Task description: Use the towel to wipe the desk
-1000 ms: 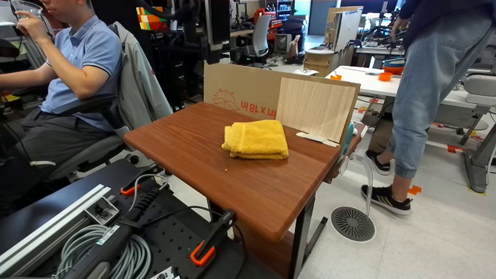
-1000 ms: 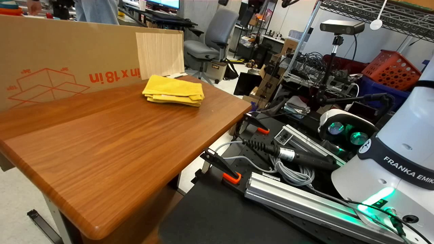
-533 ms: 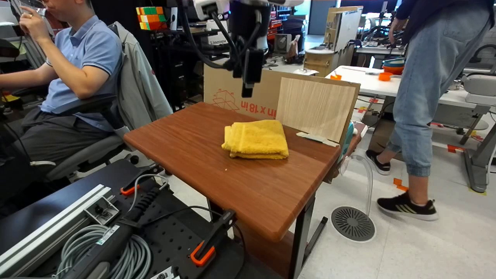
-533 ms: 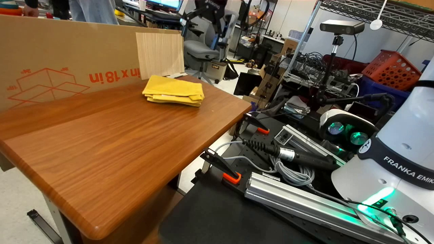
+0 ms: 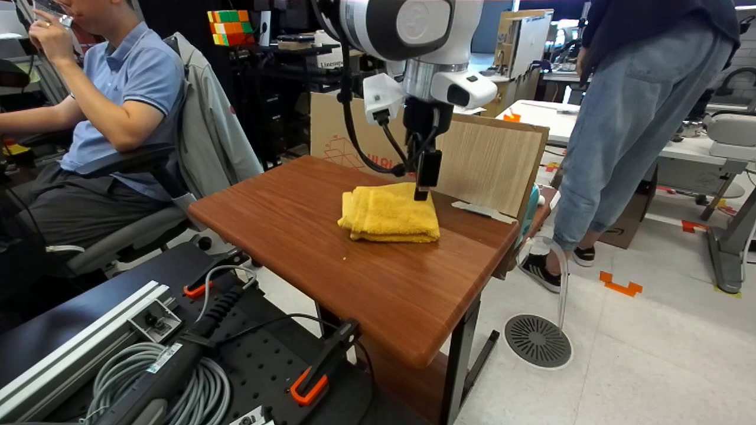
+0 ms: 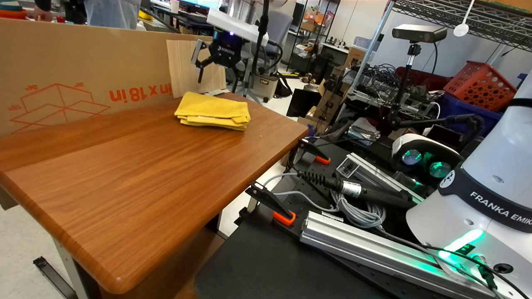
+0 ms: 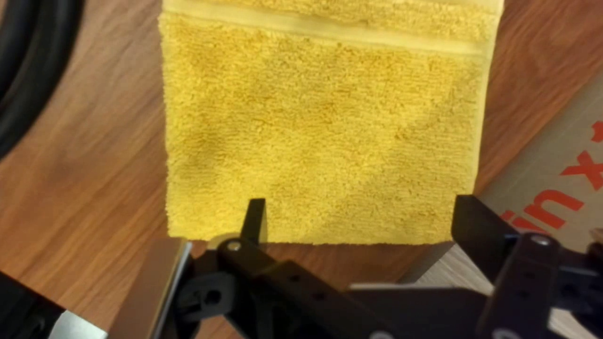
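Observation:
A folded yellow towel [image 5: 387, 215] lies on the brown wooden desk [image 5: 277, 200]. In an exterior view the towel [image 6: 212, 109] sits near the desk's far side, and much of the desk top [image 6: 137, 178] is in sight. My gripper [image 5: 422, 192] points down above the towel's far part. In an exterior view the gripper [image 6: 217, 85] shows spread fingers, higher than the towel and apart from it. In the wrist view the gripper [image 7: 360, 200] is open and empty. Its fingertips overlap the near edge of the towel [image 7: 320, 127] in the picture.
A cardboard sheet [image 6: 83, 66] stands upright along the desk's edge, with a light wood panel [image 5: 478, 165] against it, close to the gripper. A black cart [image 5: 271, 348] with clamps and coiled cable adjoins the desk. A seated person [image 5: 124, 94] and a standing person [image 5: 644, 118] are nearby.
The arm has come into view from above and lowered toward the towel, moving right in one exterior view. The towel has not moved. The standing person has shifted.

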